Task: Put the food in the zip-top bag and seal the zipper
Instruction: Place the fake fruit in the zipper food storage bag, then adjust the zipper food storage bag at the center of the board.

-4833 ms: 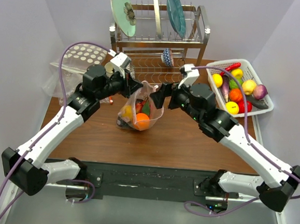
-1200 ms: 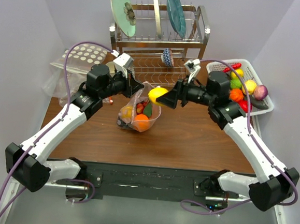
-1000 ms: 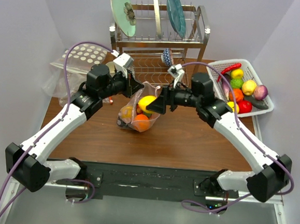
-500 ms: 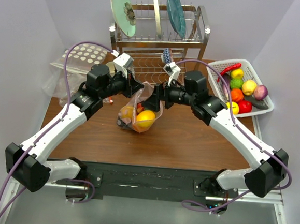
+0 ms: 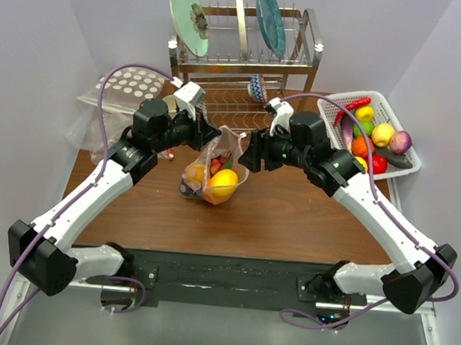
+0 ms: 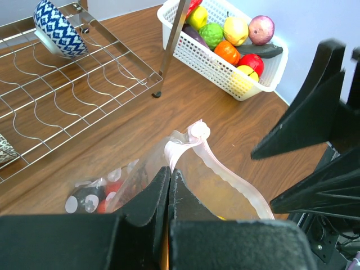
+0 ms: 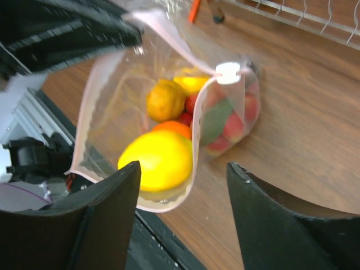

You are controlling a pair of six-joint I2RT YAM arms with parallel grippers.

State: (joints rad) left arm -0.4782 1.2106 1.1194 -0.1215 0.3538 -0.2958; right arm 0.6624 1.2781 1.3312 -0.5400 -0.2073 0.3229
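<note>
A metal dish rack (image 5: 243, 62) at the brown tabletop's (image 5: 291, 217) far edge holds a green plate (image 5: 187, 16) and a teal plate (image 5: 272, 8) upright, with a blue-patterned bowl (image 6: 56, 28) on its lower shelf. A polka-dot bag (image 5: 125, 92) lies at the far left corner, a white basket (image 6: 209, 66) at the far right.

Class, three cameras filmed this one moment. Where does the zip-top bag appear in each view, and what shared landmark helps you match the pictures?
Top external: the zip-top bag stands at the picture's centre, with fruit inside.
Left wrist: the bag is at lower centre, and its pink-edged mouth is open.
Right wrist: the bag is centre-left, seen from above with its mouth open.
Shared landmark: the wire dish rack lies beyond the bag in every view.
</note>
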